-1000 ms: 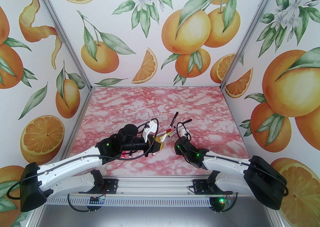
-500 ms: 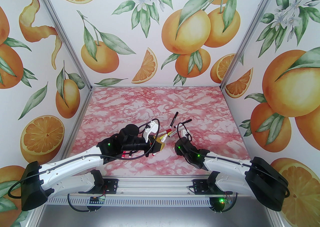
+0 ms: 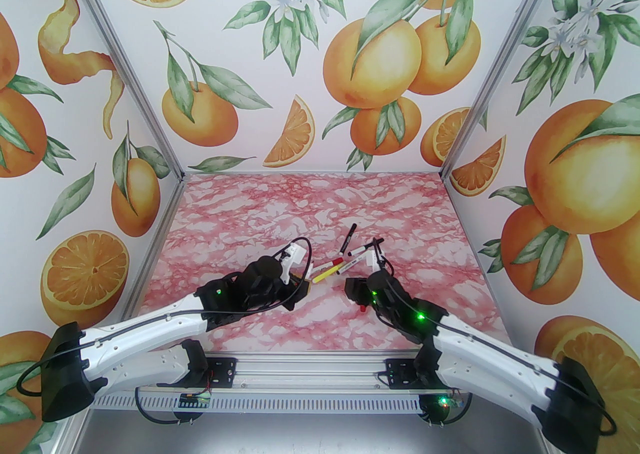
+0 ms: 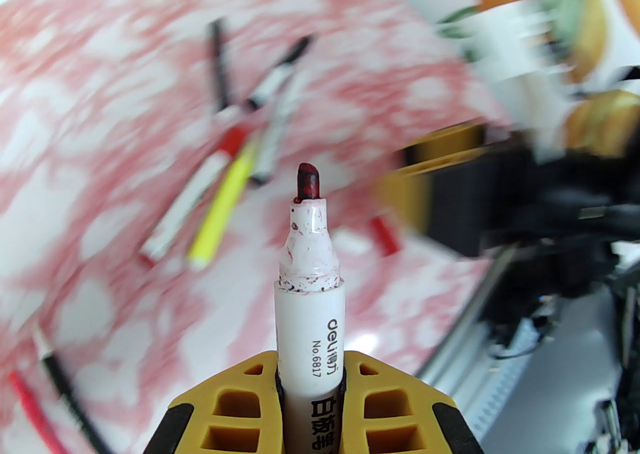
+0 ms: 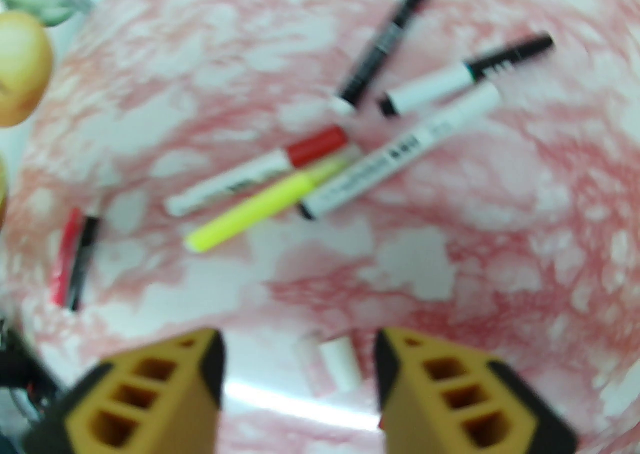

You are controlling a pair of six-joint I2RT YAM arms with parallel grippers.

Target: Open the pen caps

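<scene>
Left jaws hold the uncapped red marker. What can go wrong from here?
1. The bare red tip of the marker could smear the table when set down.
2. The red cap lies loose by the right jaws and could get knocked away.
3. The remaining pens touch; grabbing one may drag others.

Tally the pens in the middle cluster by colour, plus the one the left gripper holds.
black pen: 1
red-capped white pen: 1
black-capped white pen: 1
white-capped white pen: 1
neon yellow pen: 1
uncapped white pen in left gripper: 1
Total: 6

Orange-fruit wallpaper walls (image 3: 320, 42) (leafy, blossoming) enclose a pink marbled tabletop (image 3: 260, 202), evenly lit.
</scene>
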